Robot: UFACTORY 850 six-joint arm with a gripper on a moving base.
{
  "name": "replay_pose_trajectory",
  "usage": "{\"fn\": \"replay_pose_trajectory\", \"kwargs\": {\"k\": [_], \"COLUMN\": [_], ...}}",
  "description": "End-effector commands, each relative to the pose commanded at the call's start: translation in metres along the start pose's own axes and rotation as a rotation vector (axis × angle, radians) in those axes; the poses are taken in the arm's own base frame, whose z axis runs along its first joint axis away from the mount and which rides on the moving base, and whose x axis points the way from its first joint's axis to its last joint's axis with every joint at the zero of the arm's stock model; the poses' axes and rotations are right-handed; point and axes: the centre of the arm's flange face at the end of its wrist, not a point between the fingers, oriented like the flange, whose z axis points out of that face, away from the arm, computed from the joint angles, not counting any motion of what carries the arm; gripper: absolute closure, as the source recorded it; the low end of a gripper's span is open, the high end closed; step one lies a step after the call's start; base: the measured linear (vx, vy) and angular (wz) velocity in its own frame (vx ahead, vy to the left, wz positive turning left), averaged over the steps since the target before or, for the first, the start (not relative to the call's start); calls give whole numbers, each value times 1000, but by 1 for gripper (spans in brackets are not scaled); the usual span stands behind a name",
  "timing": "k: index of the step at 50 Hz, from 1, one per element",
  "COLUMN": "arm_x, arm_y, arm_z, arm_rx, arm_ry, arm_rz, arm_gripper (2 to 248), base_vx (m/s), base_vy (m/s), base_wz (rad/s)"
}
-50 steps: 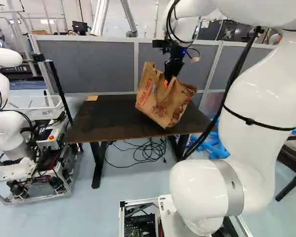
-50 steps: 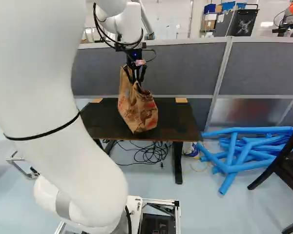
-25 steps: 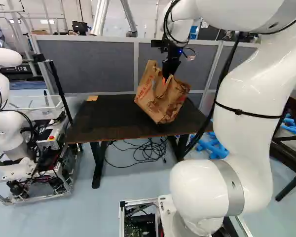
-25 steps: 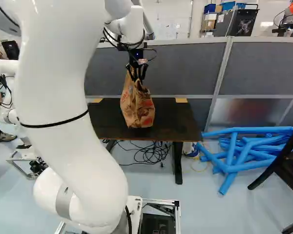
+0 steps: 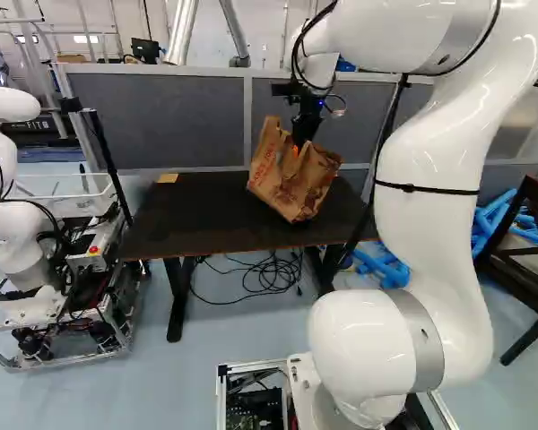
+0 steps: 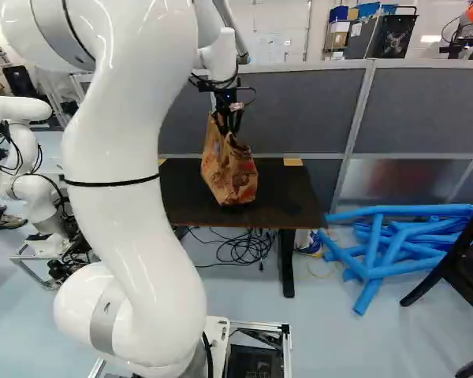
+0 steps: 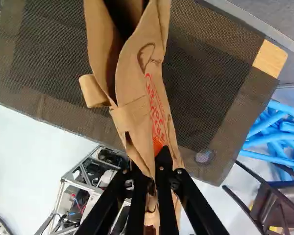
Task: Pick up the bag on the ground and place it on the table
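The brown paper bag (image 5: 291, 186) hangs beneath the gripper (image 7: 149, 164), and what matters next is how its base sits relative to the surface (image 5: 188, 210) below. The gripper is closed on the bag, its two fingers pinching the upper part of the paper from both sides. In the wrist view, the bag's long axis runs ahead from between the fingers and lies aslant across the surface rather than in line with its long side. The bag is not upright: in the left base view it leans, with one lower corner pointing down toward the tabletop. Whether that corner touches the surface or hangs just above it cannot be told.

The lift off the ground is done, and the step in hand appears to be the placing. The coming move likely calls for a straight, slow lowering, with the base brought level before release. Let go at this tilt, the bag could topple or fold over, as the paper looks soft; its footprint should also stay well inside the near edge of the surface.
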Motion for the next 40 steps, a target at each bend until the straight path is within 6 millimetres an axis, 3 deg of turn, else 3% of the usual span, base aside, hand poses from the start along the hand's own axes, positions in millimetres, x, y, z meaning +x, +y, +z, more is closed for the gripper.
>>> {"fn": "replay_pose_trajectory", "kwargs": {"k": [23, 40], "arm_x": [29, 36], "arm_y": [17, 22], "arm_z": [41, 67], "arm_rx": [-4, 9], "arm_ry": [-37, -65], "arm_rz": [-17, -18], "arm_gripper": [223, 223], "base_vx": [0, 0], "base_vy": [0, 0], "base_wz": [0, 0]}}
